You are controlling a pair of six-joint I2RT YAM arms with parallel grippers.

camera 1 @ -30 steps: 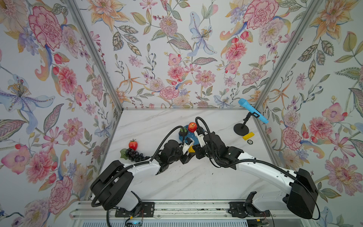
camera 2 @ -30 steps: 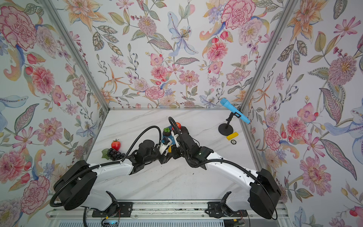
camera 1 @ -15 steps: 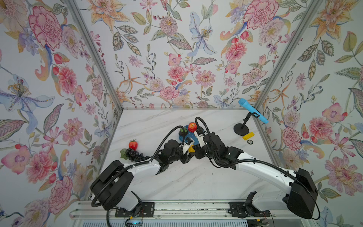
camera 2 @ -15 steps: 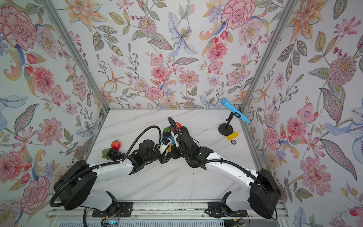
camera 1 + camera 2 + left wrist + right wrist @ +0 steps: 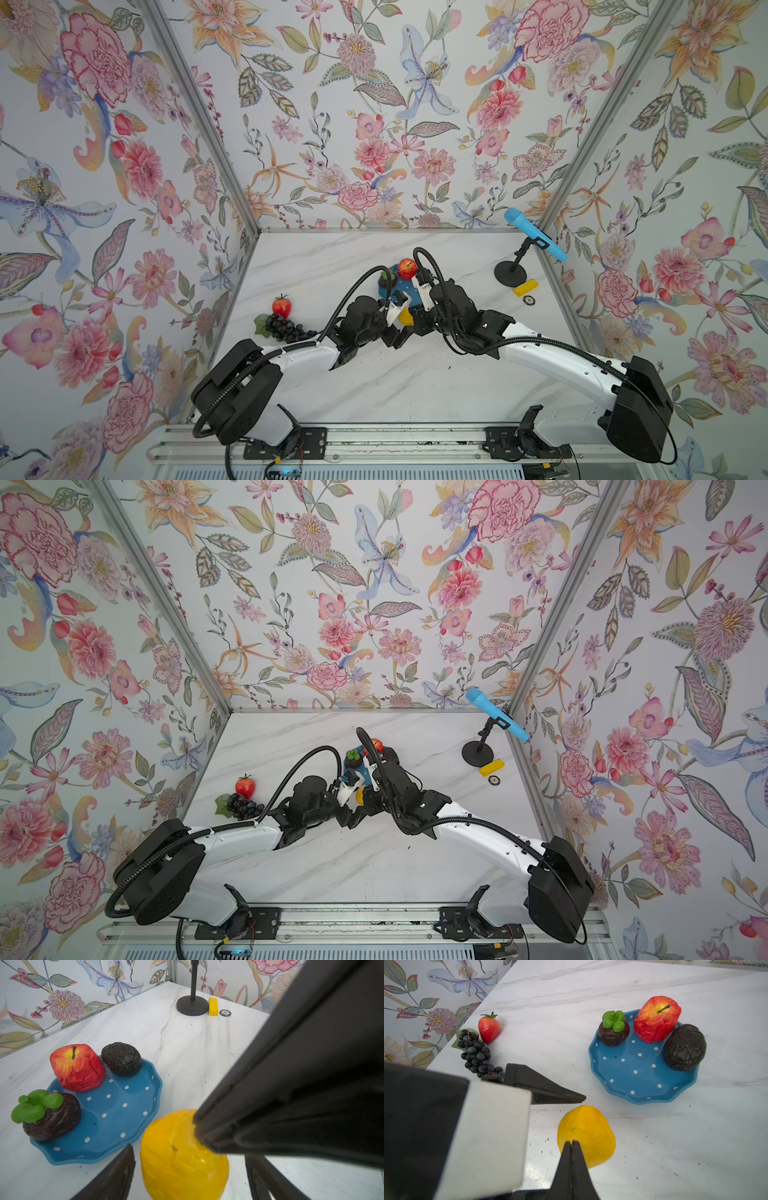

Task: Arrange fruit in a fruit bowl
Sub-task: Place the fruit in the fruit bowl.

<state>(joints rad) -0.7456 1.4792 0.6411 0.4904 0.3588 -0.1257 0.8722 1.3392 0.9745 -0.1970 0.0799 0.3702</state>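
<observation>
As it hangs over the white marble table point(image 5: 395, 386), the left gripper point(image 5: 187, 1153) stands released, fingers either side of the lemon point(image 5: 586, 1136), and the right gripper point(image 5: 572, 1145) is clenched, tips pinching that lemon. Just beside it sits the blue dotted fruit bowl point(image 5: 639, 1076), holding apple point(image 5: 656, 1020), avocado point(image 5: 684, 1047) and green-topped fruit point(image 5: 613, 1030). Well apart, grape bunch point(image 5: 475, 1055) and strawberry point(image 5: 489, 1027) lie touching on the table near the side wall point(image 5: 415, 1012).
</observation>
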